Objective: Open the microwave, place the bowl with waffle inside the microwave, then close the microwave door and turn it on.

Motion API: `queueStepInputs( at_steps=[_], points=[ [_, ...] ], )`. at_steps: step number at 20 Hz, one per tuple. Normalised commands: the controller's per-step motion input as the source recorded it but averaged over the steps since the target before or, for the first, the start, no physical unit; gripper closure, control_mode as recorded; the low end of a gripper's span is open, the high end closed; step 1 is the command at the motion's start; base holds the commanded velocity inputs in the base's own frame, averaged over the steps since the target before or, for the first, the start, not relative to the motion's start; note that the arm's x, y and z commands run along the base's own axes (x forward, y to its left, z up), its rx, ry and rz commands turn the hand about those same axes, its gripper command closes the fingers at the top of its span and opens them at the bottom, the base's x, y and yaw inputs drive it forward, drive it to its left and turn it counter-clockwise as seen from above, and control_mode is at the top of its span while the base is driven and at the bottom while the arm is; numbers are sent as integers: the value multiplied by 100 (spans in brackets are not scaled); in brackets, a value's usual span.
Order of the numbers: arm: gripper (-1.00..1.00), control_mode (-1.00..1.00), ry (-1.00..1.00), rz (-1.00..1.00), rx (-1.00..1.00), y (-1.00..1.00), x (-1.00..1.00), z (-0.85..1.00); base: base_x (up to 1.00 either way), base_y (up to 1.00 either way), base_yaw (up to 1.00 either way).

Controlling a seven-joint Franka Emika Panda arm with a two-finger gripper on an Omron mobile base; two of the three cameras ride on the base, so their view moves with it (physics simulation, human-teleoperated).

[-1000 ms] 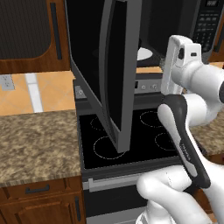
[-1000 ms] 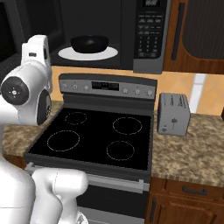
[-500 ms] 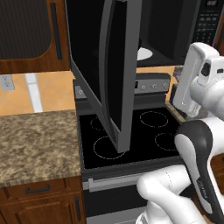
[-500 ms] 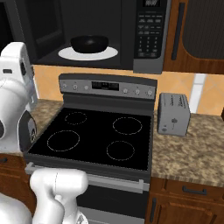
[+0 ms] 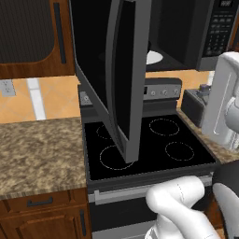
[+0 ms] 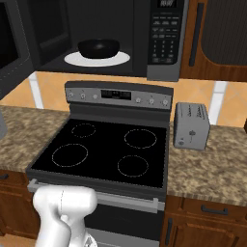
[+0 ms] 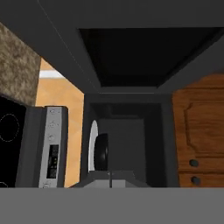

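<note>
With the bowl (image 6: 99, 48) already on the plate (image 6: 116, 59) inside the microwave (image 6: 144, 38) at upper centre, the empty claw (pressed together) should get behind the open door (image 5: 122, 79) and push it steadily along its arc until shut.

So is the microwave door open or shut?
Open. The microwave door swings far out, and the bowl shows inside.

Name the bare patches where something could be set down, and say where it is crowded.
Free: granite counter left of the stove; the glass cooktop itself; counter strip in front of the toaster. Crowded: microwave cavity, where the bowl fills the turntable plate.
</note>
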Motion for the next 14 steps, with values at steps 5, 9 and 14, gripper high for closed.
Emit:
queueStepInputs(
  at_steps=[5,9,14],
  points=[
    [100,-100,18,0,-22,53,-100,0,0,0,0],
    [100,-100,21,-3,-11,52,-71,0,0,0,0],
    [100,-100,4,-7,-3,29,-65,-1,0,0,0]
  ],
)
